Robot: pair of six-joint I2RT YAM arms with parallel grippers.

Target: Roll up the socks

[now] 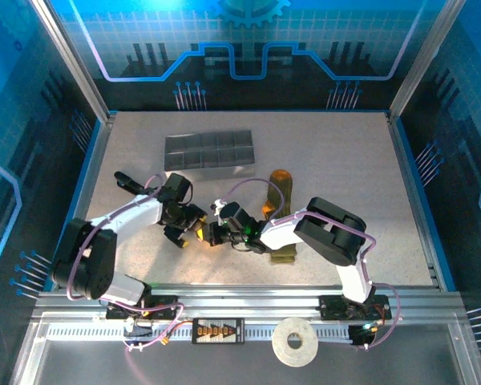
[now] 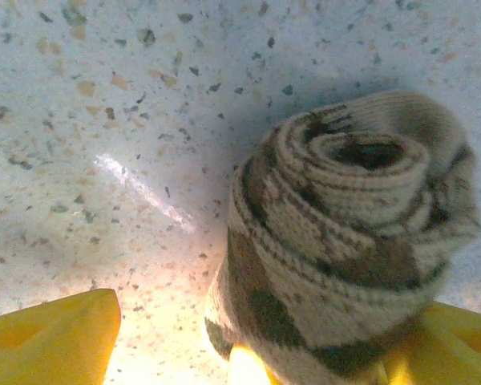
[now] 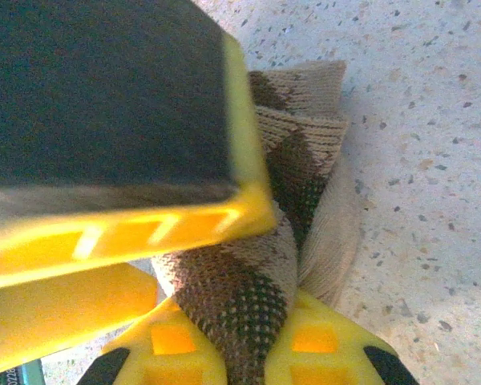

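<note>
- the beige-brown sock [image 2: 345,241], patterned with argyle diamonds, is sitting rolled into a tight coil on the speckled surface [image 2: 104,120], near the front middle between the two arms. from overhead the arms' ends are hiding it almost wholly.
- the right pincer [image 3: 240,349] is clamping part of this sock between its yellow fingers. the frame's bottom edge is cutting those fingers off.
- the left pincer [image 2: 256,345] is standing apart around the roll. one yellow finger is sitting well clear of it. the other is lying just beside it or touching it, and which is hard to tell.
- the olive green sock [image 1: 280,188] is lying flat under the right arm, its orange end pointing away from the bases. the arm is covering its middle, and an olive piece is showing on the near side.
- the grey tray [image 1: 208,150] is resting farther back, well apart from the beige-brown sock.
</note>
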